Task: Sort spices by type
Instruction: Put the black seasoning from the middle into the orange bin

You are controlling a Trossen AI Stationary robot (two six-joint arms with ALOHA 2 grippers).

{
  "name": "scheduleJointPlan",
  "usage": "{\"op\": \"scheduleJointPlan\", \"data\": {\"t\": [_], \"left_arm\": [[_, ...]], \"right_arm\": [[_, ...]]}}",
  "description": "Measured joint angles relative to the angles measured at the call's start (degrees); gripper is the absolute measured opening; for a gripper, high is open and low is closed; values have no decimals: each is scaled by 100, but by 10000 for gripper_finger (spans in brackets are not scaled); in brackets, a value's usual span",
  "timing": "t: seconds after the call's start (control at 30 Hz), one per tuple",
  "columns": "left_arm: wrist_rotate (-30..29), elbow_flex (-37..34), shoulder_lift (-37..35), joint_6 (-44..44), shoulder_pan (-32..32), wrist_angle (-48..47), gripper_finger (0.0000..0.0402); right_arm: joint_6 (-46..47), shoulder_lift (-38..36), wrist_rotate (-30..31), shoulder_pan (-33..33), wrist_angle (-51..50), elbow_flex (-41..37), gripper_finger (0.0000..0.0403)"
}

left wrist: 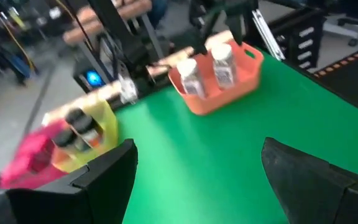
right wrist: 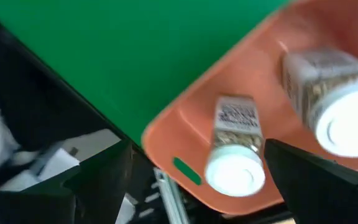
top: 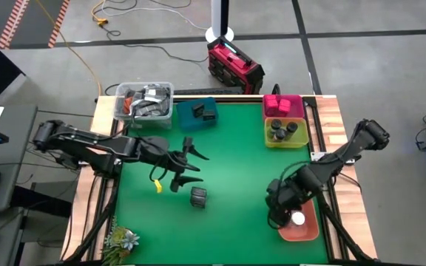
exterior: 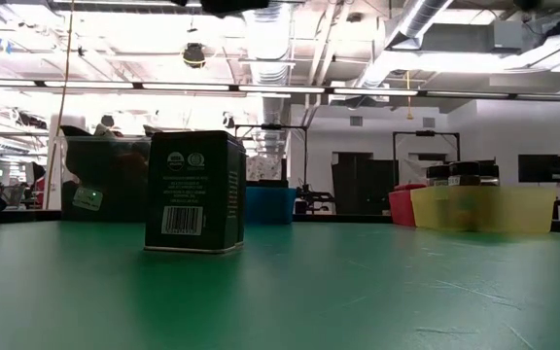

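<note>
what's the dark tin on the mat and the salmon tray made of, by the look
Dark tin: likely printed sheet metal, with a satin sheen, crisp edges and a barcode label. Salmon tray: seemingly moulded plastic, smooth and matte, with a rounded rim and a cut-out handle.

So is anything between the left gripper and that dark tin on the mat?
Nothing visible. The left gripper is open, just beside the dark tin, with only bare green mat between them. The teal tray holding another tin stands beyond, also unblocked.
</note>
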Motion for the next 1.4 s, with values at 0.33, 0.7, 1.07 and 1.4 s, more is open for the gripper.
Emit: {"op": "scheduleJointPlan", "data": {"t": [0.33,0.7,1.07,1.4], "left_arm": [[-399,0,-151,-731,-525,-1582,329],[-900,-360,-119,-1795,-951,-1773,329],[-1652,-1312,-112,-2781,-1073,-1067,329],[-2240,-1694,-112,-3423,-1302,-647,329]], "right_arm": [[-2063,129,1651,-1094,1056,200,389],[-5548,1141,2229,-1947,3534,212,388],[-6658,2062,2230,-2294,3258,1106,388],[-6450,2688,2255,-2464,2880,1104,388]]}}
